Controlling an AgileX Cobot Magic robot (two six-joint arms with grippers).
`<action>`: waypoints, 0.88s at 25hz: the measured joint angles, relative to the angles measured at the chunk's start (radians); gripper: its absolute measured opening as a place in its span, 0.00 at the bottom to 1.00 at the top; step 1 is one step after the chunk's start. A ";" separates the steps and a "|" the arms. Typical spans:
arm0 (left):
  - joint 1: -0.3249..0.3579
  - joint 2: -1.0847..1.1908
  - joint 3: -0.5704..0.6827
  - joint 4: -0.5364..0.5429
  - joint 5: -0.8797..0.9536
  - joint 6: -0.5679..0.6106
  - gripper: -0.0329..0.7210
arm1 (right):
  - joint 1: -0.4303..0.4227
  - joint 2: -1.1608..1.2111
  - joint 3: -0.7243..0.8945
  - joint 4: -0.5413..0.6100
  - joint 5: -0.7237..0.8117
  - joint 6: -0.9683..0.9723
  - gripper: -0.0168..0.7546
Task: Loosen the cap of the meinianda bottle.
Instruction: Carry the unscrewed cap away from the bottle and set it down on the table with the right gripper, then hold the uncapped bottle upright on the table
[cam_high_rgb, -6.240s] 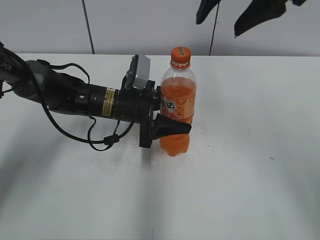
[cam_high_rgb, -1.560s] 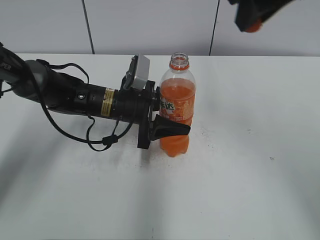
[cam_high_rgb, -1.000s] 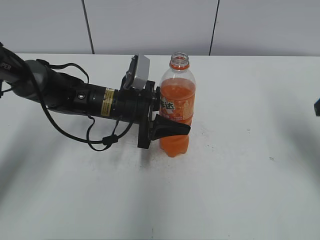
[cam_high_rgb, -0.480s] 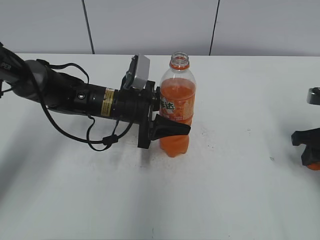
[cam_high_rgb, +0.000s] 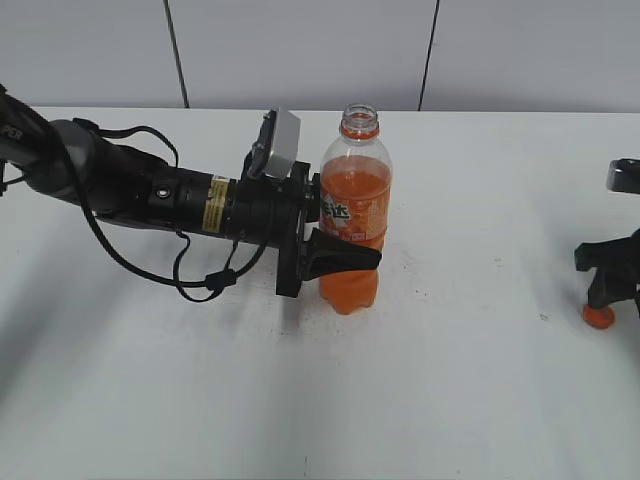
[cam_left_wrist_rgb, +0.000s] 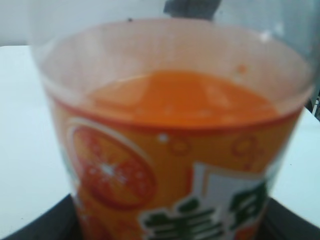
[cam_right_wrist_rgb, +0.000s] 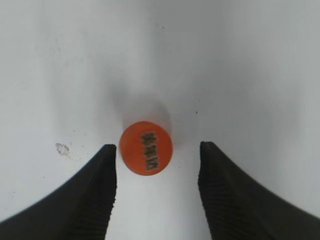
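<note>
The meinianda bottle stands upright mid-table with its neck open and no cap on it. My left gripper is shut on the bottle's lower body; the label fills the left wrist view. The small orange cap lies on the table at the far right, top face up in the right wrist view. My right gripper is open just above the cap, its fingers apart on either side and not touching it; it shows at the exterior view's right edge.
The white table runs to a grey wall at the back. My left arm with its black cables lies across the table's left half.
The cap was on the bottle earlier; my right gripper carried it off to the right and down. It has now opened, and the cap lies on the table.
</note>
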 joint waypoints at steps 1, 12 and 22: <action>0.000 0.000 0.000 0.000 0.000 0.000 0.60 | 0.000 0.004 0.000 0.000 0.000 0.000 0.55; 0.000 0.000 0.000 -0.016 0.007 -0.004 0.60 | 0.000 0.014 -0.035 0.028 0.053 0.000 0.57; -0.001 0.000 0.000 -0.019 -0.017 -0.045 0.84 | 0.000 -0.049 -0.141 0.051 0.167 0.000 0.57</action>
